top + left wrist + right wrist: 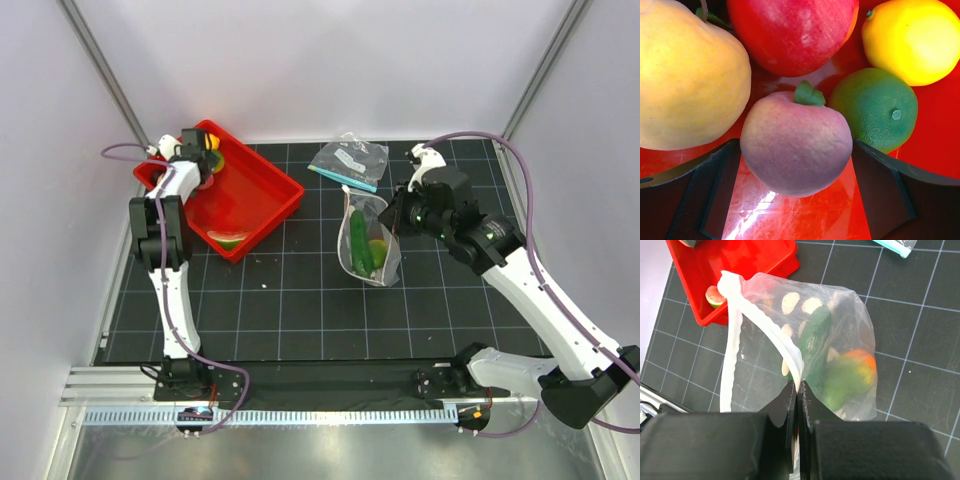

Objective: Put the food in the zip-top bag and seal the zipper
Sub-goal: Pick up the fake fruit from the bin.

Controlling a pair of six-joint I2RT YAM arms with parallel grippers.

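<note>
Spread wide around the peach (795,140) in the red tray (935,140), left pincer (797,185) should squeeze next; right pincer (797,390) pinches the zipper (731,330).

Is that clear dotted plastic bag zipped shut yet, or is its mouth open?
Open: on the clear dotted plastic bag, the two pale zipper strips gape apart, one pinched by the right gripper.

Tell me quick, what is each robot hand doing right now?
Left gripper: open, jaws either side of the peach.
Right gripper: shut on the zipper of the zip-top bag.
</note>
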